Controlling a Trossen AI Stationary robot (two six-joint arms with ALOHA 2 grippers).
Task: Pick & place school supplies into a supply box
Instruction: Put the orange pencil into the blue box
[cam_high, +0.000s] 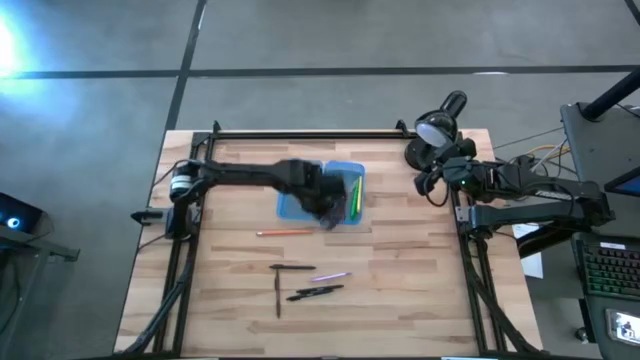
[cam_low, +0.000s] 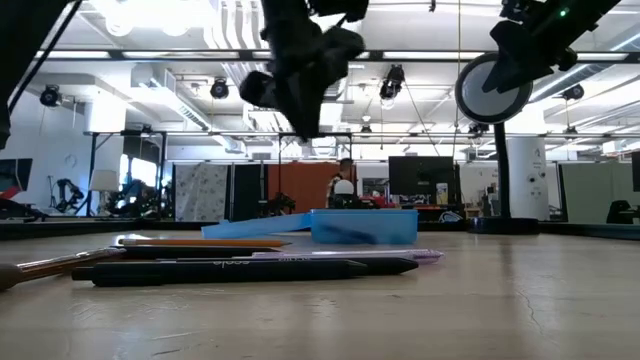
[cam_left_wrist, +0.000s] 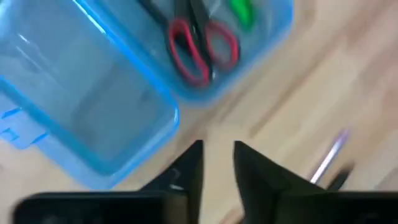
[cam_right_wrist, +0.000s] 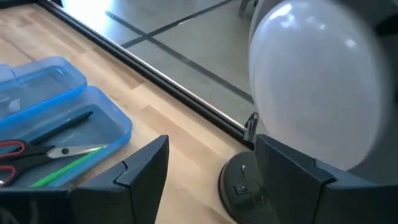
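Note:
The translucent blue supply box (cam_high: 345, 178) lies open on the table, its two halves side by side. One half (cam_left_wrist: 205, 50) holds red-handled scissors (cam_left_wrist: 196, 46), a green pencil (cam_right_wrist: 68, 165) and a black pen (cam_right_wrist: 62, 127); the other half (cam_left_wrist: 81, 106) looks empty. My left gripper (cam_left_wrist: 217, 158) hovers above the box's near edge (cam_low: 303, 120), fingers a little apart and holding nothing. An orange pencil (cam_high: 285, 232), a pink pen (cam_high: 330, 276), three black pens (cam_high: 315, 292) and a brown pencil (cam_high: 278, 298) lie flat on the wood. My right gripper (cam_right_wrist: 211, 168) waits open by the lamp.
A black desk lamp stands at the table's far right corner, its round head (cam_right_wrist: 317, 81) and base (cam_right_wrist: 239, 186) right in front of my right gripper. A black frame rail (cam_high: 300, 133) runs along the far edge. Bare wood lies between the box and the lamp.

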